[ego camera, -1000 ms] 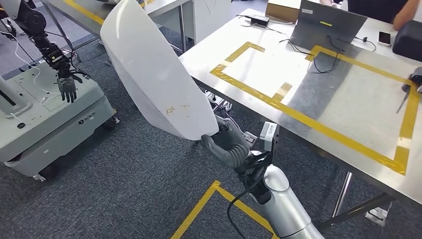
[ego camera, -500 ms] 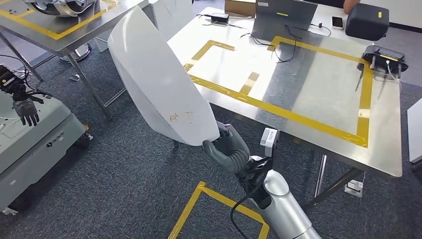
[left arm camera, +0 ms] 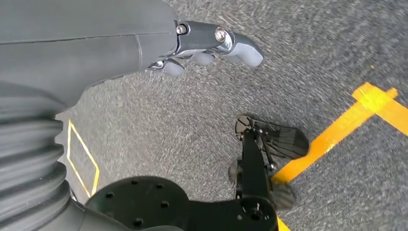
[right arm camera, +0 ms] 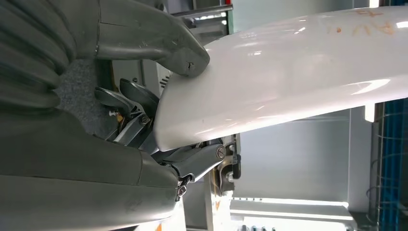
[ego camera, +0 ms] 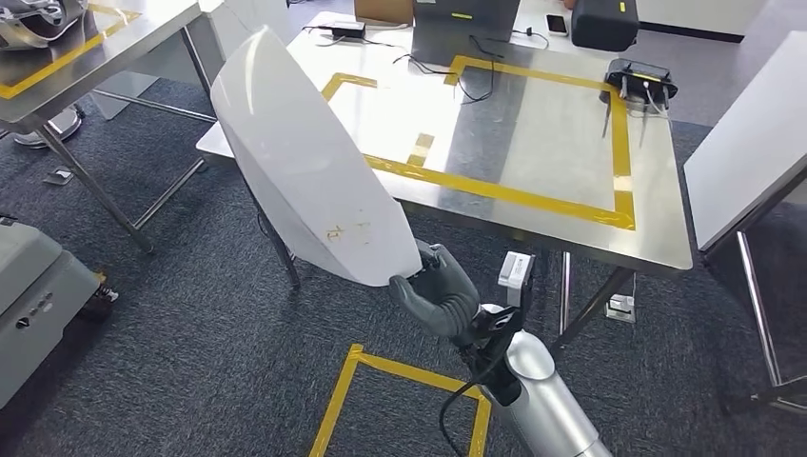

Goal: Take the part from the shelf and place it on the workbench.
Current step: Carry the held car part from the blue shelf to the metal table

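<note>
the right robot hand (ego camera: 440,297) grips the white part (ego camera: 305,171) by its narrow lower end, thumb pressed on one face and the darker fingers (right arm camera: 192,161) wrapped under the other, as the right wrist view shows close up. the part, a long curved white panel with faint orange marks near the held end, rises up and to the left from the robot hand, tilted, its upper end overlapping the near-left corner of the steel surface (ego camera: 533,143) in the head view; it is held in the air over the grey carpet, not resting on anything. the surface carries a yellow tape rectangle (ego camera: 571,200) with bare steel inside it; a laptop (ego camera: 466,24), cables, a black case (ego camera: 604,21) and a small black device (ego camera: 642,81) sit along its far and right edges. its near edge runs just beyond the robot hand. a white board (ego camera: 752,143) stands to the right of the surface, a second table (ego camera: 76,52) to the far left. the left robot hand (left arm camera: 207,45) hangs over the carpet, fingers curled in, holding nothing.
</note>
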Robot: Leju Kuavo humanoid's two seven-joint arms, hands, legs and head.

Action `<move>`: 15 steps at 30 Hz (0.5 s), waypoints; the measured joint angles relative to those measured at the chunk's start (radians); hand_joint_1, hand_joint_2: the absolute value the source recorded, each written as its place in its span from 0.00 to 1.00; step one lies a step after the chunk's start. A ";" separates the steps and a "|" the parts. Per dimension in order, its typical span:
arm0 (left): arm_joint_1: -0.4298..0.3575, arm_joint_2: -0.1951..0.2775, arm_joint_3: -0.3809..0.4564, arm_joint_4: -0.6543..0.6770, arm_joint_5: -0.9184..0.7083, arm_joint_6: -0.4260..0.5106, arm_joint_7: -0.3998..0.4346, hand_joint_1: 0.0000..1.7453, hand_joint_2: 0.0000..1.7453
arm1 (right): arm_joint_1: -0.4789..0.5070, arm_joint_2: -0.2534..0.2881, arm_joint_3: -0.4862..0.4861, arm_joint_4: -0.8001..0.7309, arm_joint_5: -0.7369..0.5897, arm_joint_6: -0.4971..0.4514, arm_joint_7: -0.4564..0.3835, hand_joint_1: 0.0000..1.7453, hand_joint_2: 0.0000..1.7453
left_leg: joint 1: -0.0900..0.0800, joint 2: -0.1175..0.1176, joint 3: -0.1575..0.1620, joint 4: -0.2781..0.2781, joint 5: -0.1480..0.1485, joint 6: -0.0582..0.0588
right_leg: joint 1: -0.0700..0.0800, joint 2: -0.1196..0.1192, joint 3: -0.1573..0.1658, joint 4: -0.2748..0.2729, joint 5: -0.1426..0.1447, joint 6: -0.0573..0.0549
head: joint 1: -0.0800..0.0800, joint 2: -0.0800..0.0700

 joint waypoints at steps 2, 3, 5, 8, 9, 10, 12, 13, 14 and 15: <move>-0.002 -0.001 0.000 0.000 -0.008 0.006 0.001 0.00 1.00 | -0.002 0.000 0.000 0.000 0.001 0.000 0.000 1.00 1.00 | -0.003 0.017 0.002 0.001 -0.002 -0.008 | 0.009 -0.022 0.036 -0.071 0.013 -0.014 | 0.000 0.000; -0.003 -0.001 0.000 0.000 -0.016 0.011 0.003 0.00 1.00 | -0.002 0.000 0.000 0.000 0.002 0.000 0.000 1.00 1.00 | -0.003 0.026 0.003 -0.001 -0.002 -0.013 | 0.012 -0.015 0.034 -0.074 0.014 -0.020 | 0.000 0.000; -0.004 -0.003 0.000 -0.001 -0.033 0.020 0.009 0.00 1.00 | -0.002 0.000 0.000 0.000 0.004 0.001 0.000 1.00 1.00 | -0.001 0.027 0.006 0.001 -0.005 -0.024 | 0.009 0.007 0.033 -0.083 0.022 -0.030 | 0.000 0.000; -0.004 -0.003 0.000 -0.001 -0.050 0.029 0.014 0.00 1.00 | -0.007 0.002 0.000 0.000 0.006 0.002 0.001 1.00 1.00 | 0.005 -0.054 -0.038 0.104 -0.070 -0.041 | -0.003 0.035 0.036 -0.094 0.034 -0.043 | -0.001 0.000; -0.001 -0.002 0.000 -0.001 -0.053 0.030 0.015 0.00 1.00 | -0.008 0.002 0.000 0.000 0.006 0.002 0.001 1.00 1.00 | 0.006 -0.073 -0.067 0.170 -0.102 -0.046 | -0.006 0.046 0.035 -0.094 0.035 -0.045 | -0.001 0.000; 0.001 0.000 0.000 -0.001 -0.056 0.031 0.015 0.00 1.00 | -0.008 0.003 0.000 0.001 0.006 0.002 0.001 1.00 1.00 | 0.007 -0.080 -0.095 0.232 -0.125 -0.049 | -0.007 0.058 0.034 -0.094 0.036 -0.045 | -0.001 0.000; 0.005 0.002 -0.001 -0.001 -0.066 0.034 0.017 0.00 1.00 | -0.007 0.003 0.000 0.004 0.007 0.002 0.002 1.00 1.00 | 0.011 -0.083 -0.112 0.265 -0.116 -0.054 | -0.010 0.084 0.033 -0.091 0.037 -0.042 | -0.001 0.000; 0.006 0.002 -0.002 -0.001 -0.075 0.037 0.019 0.00 1.00 | -0.008 0.003 0.000 0.005 0.007 0.002 0.002 1.00 1.00 | 0.015 -0.086 -0.092 0.222 -0.084 -0.057 | -0.013 0.098 0.033 -0.088 0.036 -0.038 | -0.001 0.000; 0.006 0.002 -0.004 -0.001 -0.086 0.040 0.021 0.00 1.00 | -0.008 0.004 0.000 0.005 0.007 0.002 0.003 1.00 1.00 | 0.021 -0.100 -0.061 0.153 -0.047 -0.061 | -0.016 0.112 0.033 -0.084 0.035 -0.033 | -0.001 0.000; 0.006 0.002 -0.006 0.000 -0.096 0.043 0.022 0.00 1.00 | -0.009 0.004 0.000 0.005 0.007 0.002 0.004 1.00 1.00 | 0.025 -0.124 -0.030 0.086 -0.022 -0.065 | -0.018 0.124 0.030 -0.078 0.033 -0.026 | -0.002 0.000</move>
